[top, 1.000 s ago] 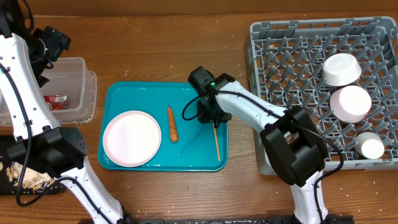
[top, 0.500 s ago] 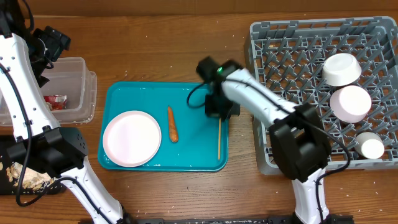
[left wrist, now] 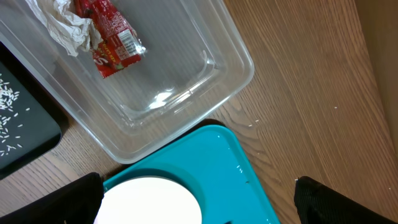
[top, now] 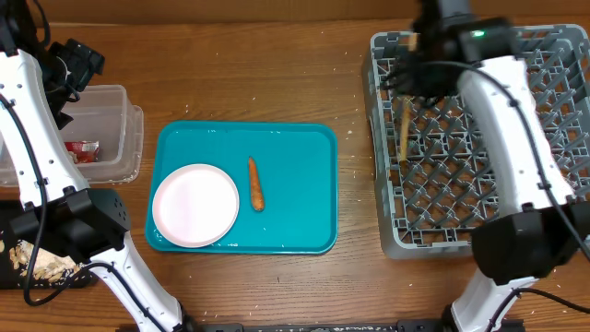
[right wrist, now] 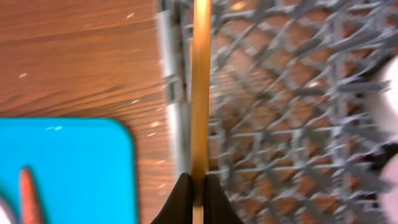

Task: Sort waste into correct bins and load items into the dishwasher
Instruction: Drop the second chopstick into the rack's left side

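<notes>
At far left the black tray holds the food scraps. Beside it, the clear tub contains the tissue and red wrapper. The left gripper hangs above the tub's corner with its jaws wide apart and empty. On the teal tray lie the plate and, just to its right, the carrot stick. The right gripper is clamped on the chopstick, which hangs over the left side of the dish rack.

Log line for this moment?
right gripper: shut on thin light-wood chopstick, over grey plastic dish rack | left gripper: open, near clear plastic tub | orange carrot stick, round white plate: on teal tray
</notes>
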